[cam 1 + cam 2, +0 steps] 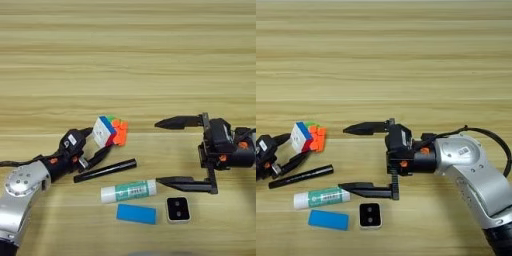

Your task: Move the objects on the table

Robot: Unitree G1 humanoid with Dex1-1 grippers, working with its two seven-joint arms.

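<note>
wooden table (130,55), multicoloured cube (111,131)

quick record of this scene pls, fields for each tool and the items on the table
left tool: shut on puzzle cube
right tool: open wide, holding nothing, right of the cube
marker pen: lying flat below the cube
glue stick: lying flat below the pen
blue block: flat, nearest edge
white square: right of the block
table: wood
</note>
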